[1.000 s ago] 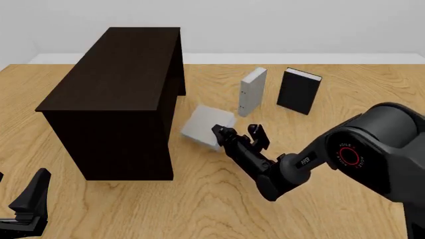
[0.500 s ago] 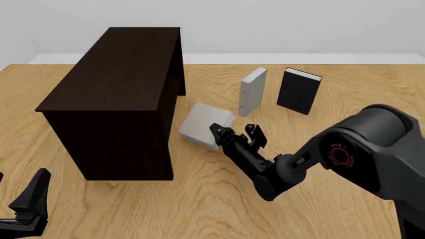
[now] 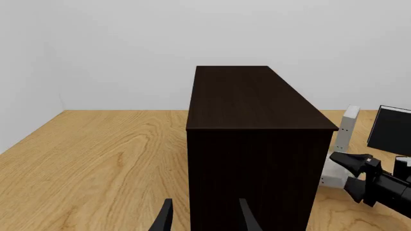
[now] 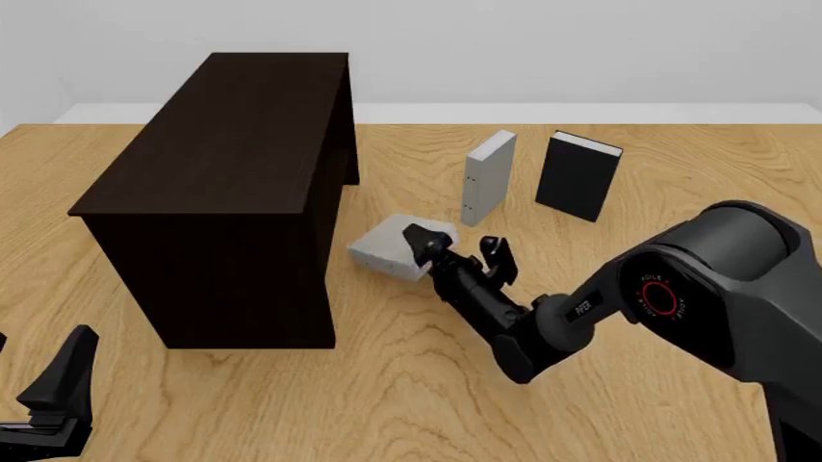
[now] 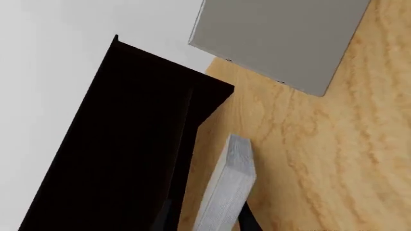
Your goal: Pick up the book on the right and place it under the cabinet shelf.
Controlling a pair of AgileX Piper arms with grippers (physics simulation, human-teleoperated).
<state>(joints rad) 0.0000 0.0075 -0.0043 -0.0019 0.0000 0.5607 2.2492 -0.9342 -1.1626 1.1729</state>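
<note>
Left wrist view
Left pincer (image 3: 203, 219): 2 dark fingers spread apart, nothing between them.
Cabinet shelf (image 3: 257, 144): straight ahead of the left pincer, its dark end wall filling the space past the fingertips.
Right pincer (image 3: 378, 180): off to the side of the left pincer, past the cabinet's corner, 2 black fingers around a pale edge.
Book (image 3: 332, 171): only a light strip shows, at the cabinet's corner, touching the right pincer.
Slim grey book (image 3: 347, 126): upright, beyond the right pincer.
Black book (image 3: 391, 130): upright, beside the slim grey book.

Front view
Right pincer (image 4: 456, 252): pressed onto the book (image 4: 392, 248), 1 finger on the grey cover, the other on the side away from the cabinet.
Book: tilted, 1 edge raised, just beside the cabinet shelf (image 4: 231, 183) at its open lower side, still outside it.
Slim grey book (image 4: 488, 175): standing beyond the right pincer, apart from it.
Black book (image 4: 578, 175): standing near the slim grey book, farther from the cabinet.
Left pincer (image 4: 58, 390): low at the near edge, well apart from the book; from here I cannot tell its spread.
Table (image 4: 385, 404): light wood under everything.

Right wrist view
Book (image 5: 226, 192): white page edges run out from between the pincer's fingers.
Cabinet shelf (image 5: 128, 144): dark, beside the book, ahead of the pincer.
Slim grey book (image 5: 282, 38): farther ahead, past the held book.
</note>
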